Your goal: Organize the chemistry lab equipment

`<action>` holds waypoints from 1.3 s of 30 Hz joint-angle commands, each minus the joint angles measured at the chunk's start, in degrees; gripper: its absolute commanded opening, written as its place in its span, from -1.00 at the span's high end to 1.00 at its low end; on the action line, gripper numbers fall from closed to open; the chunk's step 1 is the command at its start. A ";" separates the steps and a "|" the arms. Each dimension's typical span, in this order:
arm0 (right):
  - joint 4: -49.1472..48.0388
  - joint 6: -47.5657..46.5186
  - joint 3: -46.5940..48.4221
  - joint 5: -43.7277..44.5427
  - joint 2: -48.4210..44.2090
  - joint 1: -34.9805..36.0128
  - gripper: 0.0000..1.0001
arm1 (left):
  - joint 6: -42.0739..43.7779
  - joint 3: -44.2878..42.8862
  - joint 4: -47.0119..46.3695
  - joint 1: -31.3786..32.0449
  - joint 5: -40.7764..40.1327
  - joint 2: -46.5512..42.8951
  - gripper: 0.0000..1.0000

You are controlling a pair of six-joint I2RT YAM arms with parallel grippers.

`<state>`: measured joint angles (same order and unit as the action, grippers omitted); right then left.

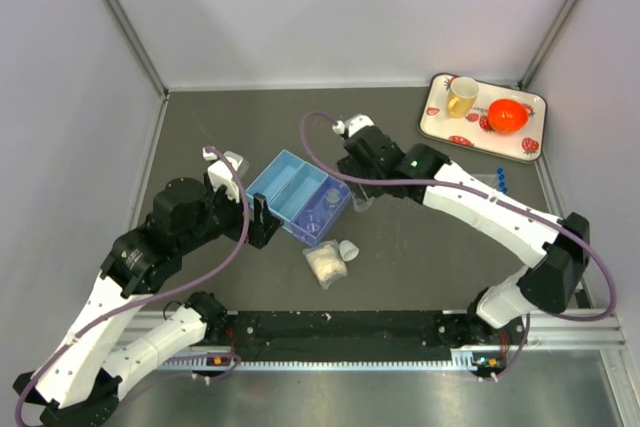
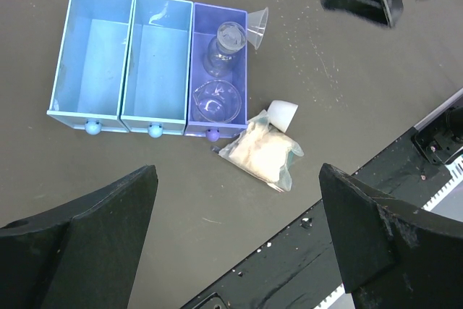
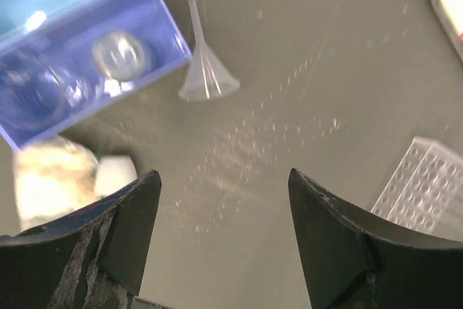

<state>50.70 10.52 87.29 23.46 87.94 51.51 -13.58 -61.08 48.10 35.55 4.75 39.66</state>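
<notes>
The blue three-compartment tray (image 1: 285, 179) (image 2: 94, 59) lies at the table's centre. A tiny clear flask and beaker sit in its darker end compartment; the other two compartments are bare. A clear funnel (image 2: 257, 24) (image 3: 207, 74) lies on its side just beside that end. A small bag of white material (image 1: 325, 265) (image 2: 262, 154) and a small white cup (image 2: 283, 113) lie near the tray's corner. My right gripper (image 1: 355, 185) (image 3: 224, 175) hovers open and empty above the table near the funnel. My left gripper (image 1: 262, 220) (image 2: 237, 179) is wide open, empty, left of the tray. The clear tube rack (image 3: 427, 184) and blue-capped tubes (image 1: 501, 179) lie at the right.
A white strawberry-patterned tray (image 1: 437, 119) at the back right carries a yellow mug (image 1: 461, 97) and an orange bowl (image 1: 509, 115). White walls enclose the table on three sides. The black base rail (image 2: 340, 251) runs along the near edge.
</notes>
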 commanded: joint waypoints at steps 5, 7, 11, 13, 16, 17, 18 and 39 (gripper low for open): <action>-9.19 6.61 -22.56 -10.78 -14.27 2.37 -0.43 | -0.21 -1.15 -2.39 -0.22 0.60 -0.02 -0.98; -12.19 6.96 -26.18 -13.96 -18.76 2.98 -0.43 | -0.48 -1.06 -2.57 -0.13 0.87 -0.11 -0.98; -19.48 8.37 -35.86 -23.17 -23.95 3.42 -0.43 | -0.83 -0.53 -3.27 -0.13 2.10 -0.63 -0.98; -23.44 8.90 -38.58 -26.88 -25.09 3.43 -0.42 | -1.18 -0.01 -3.45 -0.13 2.80 -0.81 -0.98; -27.13 10.13 -43.24 -28.57 -24.14 4.39 -0.40 | -1.80 0.43 -3.62 -0.13 3.68 -1.16 -0.98; -27.66 10.65 -43.86 -27.87 -23.70 4.91 -0.40 | -1.88 0.52 -3.80 -0.22 3.86 -1.25 -0.98; -28.19 10.83 -44.22 -27.07 -23.26 5.27 -0.40 | -1.97 0.44 -3.80 -0.22 3.86 -1.43 -0.98; -52.62 13.82 -56.35 -9.75 -16.05 7.29 -0.39 | -1.36 0.70 -4.94 -0.13 5.88 -0.64 -0.98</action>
<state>5.48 23.20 31.29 12.69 70.81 58.13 -15.09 -60.55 46.52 35.55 9.67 38.70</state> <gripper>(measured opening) 0.695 0.990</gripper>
